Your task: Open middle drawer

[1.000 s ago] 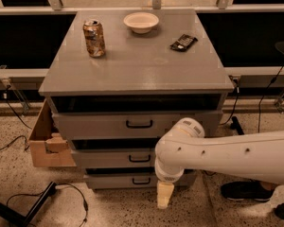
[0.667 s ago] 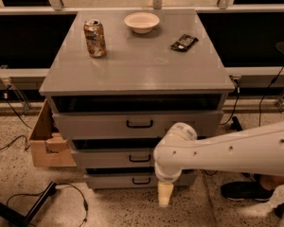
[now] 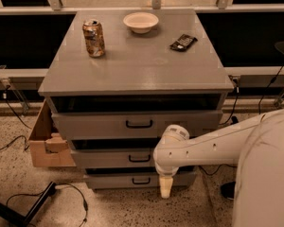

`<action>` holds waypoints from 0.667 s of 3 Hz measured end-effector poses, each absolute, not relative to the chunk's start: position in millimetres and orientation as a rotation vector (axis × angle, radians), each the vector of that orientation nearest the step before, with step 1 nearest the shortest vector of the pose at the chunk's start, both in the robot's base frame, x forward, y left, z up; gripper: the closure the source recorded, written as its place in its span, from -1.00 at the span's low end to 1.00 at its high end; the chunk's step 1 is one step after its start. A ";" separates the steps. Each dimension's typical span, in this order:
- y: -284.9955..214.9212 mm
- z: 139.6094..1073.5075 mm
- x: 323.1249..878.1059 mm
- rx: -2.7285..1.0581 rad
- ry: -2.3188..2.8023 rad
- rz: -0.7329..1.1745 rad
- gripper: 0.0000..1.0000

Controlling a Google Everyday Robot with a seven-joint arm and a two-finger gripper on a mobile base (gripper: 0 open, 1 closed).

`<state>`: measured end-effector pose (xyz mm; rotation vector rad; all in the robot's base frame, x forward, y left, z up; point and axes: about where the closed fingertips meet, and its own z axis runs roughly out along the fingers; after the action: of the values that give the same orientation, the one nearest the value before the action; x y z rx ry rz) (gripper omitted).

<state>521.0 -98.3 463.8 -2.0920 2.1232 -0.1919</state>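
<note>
The grey drawer unit (image 3: 137, 74) stands in the middle of the camera view. Its middle drawer (image 3: 109, 159) is a shallow grey front with a small black bar handle (image 3: 139, 158). The taller top drawer (image 3: 137, 125) is above it and the lowest drawer (image 3: 132, 180) below. My white arm reaches in from the right. My gripper (image 3: 165, 187) hangs pointing down in front of the lowest drawer, right of and below the middle drawer's handle, and holds nothing that I can see.
On the unit's top stand a drink can (image 3: 93, 38), a white bowl (image 3: 140, 21) and a dark packet (image 3: 183, 42). A cardboard box (image 3: 42, 143) sits at the unit's left. Cables and a black bar (image 3: 23, 212) lie on the speckled floor.
The view has not shifted. My arm now fills more of the view at the right; the gripper stays low in front of the bottom drawer. The drawers have not moved.
</note>
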 end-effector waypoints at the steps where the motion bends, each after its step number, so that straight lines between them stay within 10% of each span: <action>1: -101.6 446.0 543.1 -2.119 2.089 -0.220 -1.00; 2: -100.9 429.7 562.7 -2.142 2.065 -0.232 -1.00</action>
<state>562.7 -100.9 429.7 -2.1424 2.0650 -0.2315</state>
